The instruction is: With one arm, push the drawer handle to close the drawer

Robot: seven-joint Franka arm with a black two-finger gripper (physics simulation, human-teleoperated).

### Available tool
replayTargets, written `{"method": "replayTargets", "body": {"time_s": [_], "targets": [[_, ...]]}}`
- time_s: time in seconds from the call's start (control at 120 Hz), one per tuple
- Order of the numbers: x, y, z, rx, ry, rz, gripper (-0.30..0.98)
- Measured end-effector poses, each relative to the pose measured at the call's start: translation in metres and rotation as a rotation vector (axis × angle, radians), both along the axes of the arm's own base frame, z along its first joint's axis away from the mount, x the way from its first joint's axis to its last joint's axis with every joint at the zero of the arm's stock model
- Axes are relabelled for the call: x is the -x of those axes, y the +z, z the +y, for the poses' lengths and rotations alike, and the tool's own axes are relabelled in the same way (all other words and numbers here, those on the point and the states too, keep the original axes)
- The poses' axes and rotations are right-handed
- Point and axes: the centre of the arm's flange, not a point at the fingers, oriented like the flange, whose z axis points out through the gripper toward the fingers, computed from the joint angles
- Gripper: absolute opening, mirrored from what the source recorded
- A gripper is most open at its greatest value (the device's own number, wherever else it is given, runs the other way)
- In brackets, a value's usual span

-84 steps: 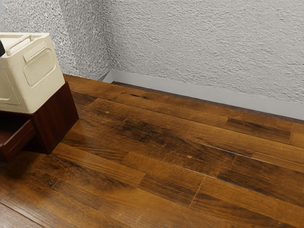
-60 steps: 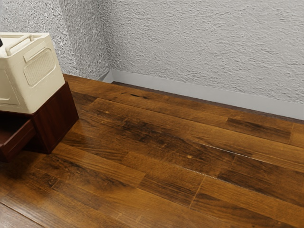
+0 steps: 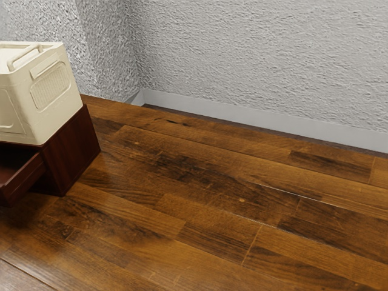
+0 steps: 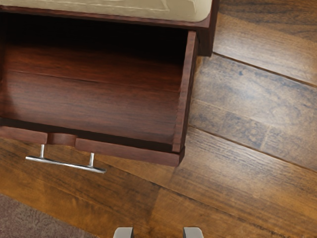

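In the wrist view my gripper (image 4: 158,232) is open, its two fingertips well apart with nothing between them. The dark red-brown drawer (image 4: 129,150) is pulled far out of its cabinet (image 4: 206,37), and its inside is bare. A thin silver bar handle (image 4: 65,164) stands on the drawer's front, off to one side of the gripper and not touched by it. From the side, the cabinet (image 3: 71,150) is at the exterior view's left, with the drawer (image 3: 23,177) sticking out.
A cream box-like case (image 3: 45,91) with a raised handle rests on top of the cabinet. Wooden floor (image 3: 230,200) stretches toward the exterior view's right, up to a rough grey wall (image 3: 260,54). A greyish-brown rug (image 4: 34,220) lies beyond the drawer's front.
The small black part at the exterior view's left edge, in front of the cream case, has moved out leftward. Drawer and case stand as before.
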Motion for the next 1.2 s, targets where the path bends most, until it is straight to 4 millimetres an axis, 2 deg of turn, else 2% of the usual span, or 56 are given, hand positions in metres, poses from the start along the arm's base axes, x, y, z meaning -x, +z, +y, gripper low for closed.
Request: {"method": "replayTargets", "body": {"time_s": [0.092, 0.275, 0.433, 0.533, 0.733, 0.842, 1.075, 1.15, 1.2], "targets": [[0.024, -0.024, 0.015, -0.025, 0.029, 0.028, -0.01], [0.076, -0.092, 0.098, -0.021, 0.164, 0.059, -0.07], [0.116, -0.134, 0.151, -0.035, 0.229, 0.045, -0.09], [0.136, -0.158, 0.175, -0.044, 0.25, 0.02, -0.09], [0.156, -0.181, 0.202, -0.078, 0.259, -0.041, -0.1], [0.168, -0.186, 0.213, -0.09, 0.271, -0.066, -0.1], [0.221, -0.203, 0.239, -0.087, 0.347, -0.065, -0.1], [0.231, -0.211, 0.245, -0.083, 0.363, -0.051, -0.1], [0.23, -0.218, 0.247, -0.08, 0.362, -0.034, -0.1]]}}
